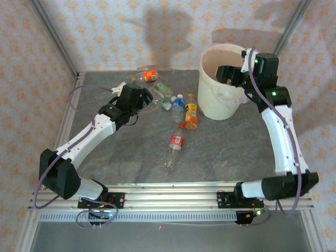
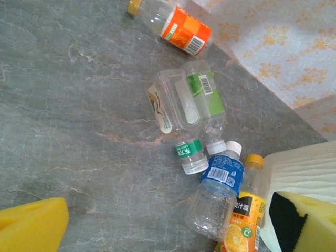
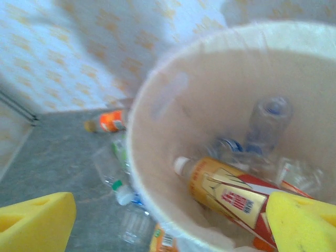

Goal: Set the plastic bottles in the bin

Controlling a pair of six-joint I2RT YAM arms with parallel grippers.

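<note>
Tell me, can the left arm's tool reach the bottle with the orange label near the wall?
Probably yes. The left tool is open and close by, and the orange-label bottle lies uncovered on the table. The green-label bottle lies between them, so the tool may need to pass over it.

The left arm point(image 1: 84, 137) and right arm point(image 1: 283, 142) are wearing white shells with black joints; purple cables point(image 1: 35, 189) are looping alongside, green lights point(image 1: 273, 93) are glowing, yellow foam pads point(image 2: 32, 224) are capping the tips.
</note>
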